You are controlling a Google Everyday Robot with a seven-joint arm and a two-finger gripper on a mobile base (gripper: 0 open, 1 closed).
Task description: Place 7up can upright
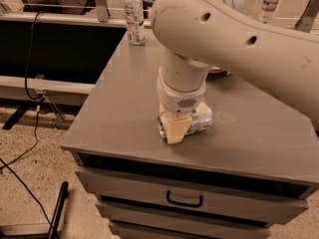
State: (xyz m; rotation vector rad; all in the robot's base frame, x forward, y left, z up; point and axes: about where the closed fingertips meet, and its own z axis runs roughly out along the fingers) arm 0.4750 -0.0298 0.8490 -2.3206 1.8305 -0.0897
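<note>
The 7up can (pixel 200 118), silver-white with green markings, lies on its side on the grey cabinet top (pixel 124 108), near the front edge. My gripper (pixel 177 128) hangs straight down from the big white arm (pixel 224 29). It is lowered right onto the can's left end and reaches down to the cabinet top. Its tan front part covers most of that end of the can, so mainly the can's right half shows. The can's top is partly hidden.
A clear water bottle (pixel 133 15) stands at the cabinet's back left corner. Another bottle (pixel 269 3) stands further back on the right. The drawer fronts with a handle (pixel 184 200) are below the front edge. Cables (pixel 30 83) hang at the left.
</note>
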